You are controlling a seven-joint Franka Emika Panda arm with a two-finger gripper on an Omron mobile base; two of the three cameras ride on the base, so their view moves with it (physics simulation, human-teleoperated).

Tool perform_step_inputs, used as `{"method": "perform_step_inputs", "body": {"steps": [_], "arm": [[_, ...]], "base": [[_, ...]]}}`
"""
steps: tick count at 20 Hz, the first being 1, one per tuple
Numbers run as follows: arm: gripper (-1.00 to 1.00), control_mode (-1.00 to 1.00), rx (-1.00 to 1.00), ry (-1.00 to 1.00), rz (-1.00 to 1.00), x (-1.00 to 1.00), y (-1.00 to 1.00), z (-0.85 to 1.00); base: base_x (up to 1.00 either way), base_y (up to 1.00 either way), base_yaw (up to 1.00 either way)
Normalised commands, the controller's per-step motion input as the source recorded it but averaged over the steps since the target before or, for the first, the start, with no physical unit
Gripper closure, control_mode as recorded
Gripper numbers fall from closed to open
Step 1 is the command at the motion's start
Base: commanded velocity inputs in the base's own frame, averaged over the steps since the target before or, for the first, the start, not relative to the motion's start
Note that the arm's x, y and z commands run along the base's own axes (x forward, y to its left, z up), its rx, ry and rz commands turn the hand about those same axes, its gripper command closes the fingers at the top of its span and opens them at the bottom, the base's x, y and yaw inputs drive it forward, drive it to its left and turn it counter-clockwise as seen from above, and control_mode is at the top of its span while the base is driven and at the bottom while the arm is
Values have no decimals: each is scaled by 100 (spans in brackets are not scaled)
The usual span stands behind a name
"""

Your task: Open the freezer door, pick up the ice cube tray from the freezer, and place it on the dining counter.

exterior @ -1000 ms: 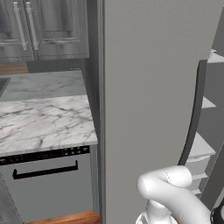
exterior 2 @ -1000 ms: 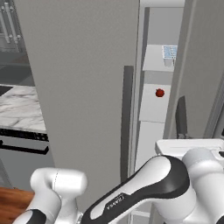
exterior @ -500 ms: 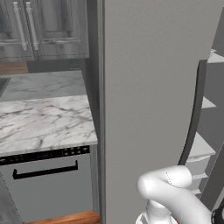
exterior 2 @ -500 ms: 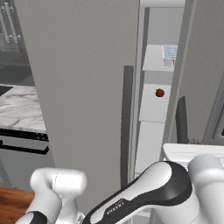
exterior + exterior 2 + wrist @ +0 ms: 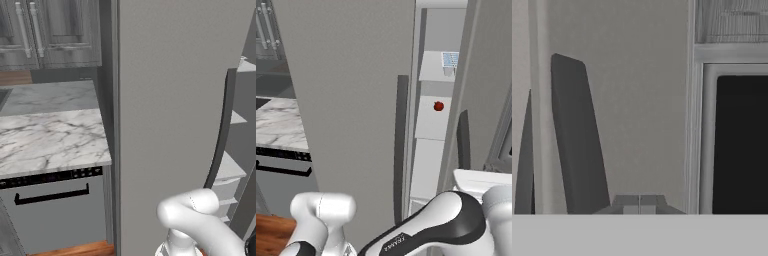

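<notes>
The freezer door (image 5: 165,100) is a tall matte grey slab with a dark curved bar handle (image 5: 220,130) near its left edge. It stands ajar in the right base view, where past the freezer door (image 5: 351,100) and its handle (image 5: 401,145) white shelves show. The pale-blue ice cube tray (image 5: 450,59) lies on the top shelf there. In the hand view my gripper (image 5: 639,203) is shut with nothing between its tips, just right of the handle (image 5: 577,140) and apart from it. The dining counter is out of view.
A marble worktop (image 5: 50,140) over a dishwasher (image 5: 55,210) lies left of the door, under panelled cabinets (image 5: 55,30). A small red item (image 5: 438,106) sits on a lower shelf. A second grey door with a dark handle (image 5: 463,142) stands left. A dark framed panel (image 5: 742,145) fills the hand view's right.
In the right base view the arm's upper links have sunk slightly toward the lower right. The door, shelves and tray have not moved.
</notes>
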Motion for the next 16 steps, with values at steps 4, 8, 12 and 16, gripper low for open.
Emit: {"method": "perform_step_inputs", "body": {"steps": [4, 8, 12, 16], "arm": [[100, -100, 0, 0, -7, -15, -3, 0], [100, -100, 0, 0, -14, -15, 33, 0], [100, -100, -1, 0, -14, -1, 89, 1], [100, -100, -4, 0, -12, 0, 100, 0]], "base": [[0, 0, 0], [0, 0, 0], [0, 0, 0], [0, 0, 0]]}}
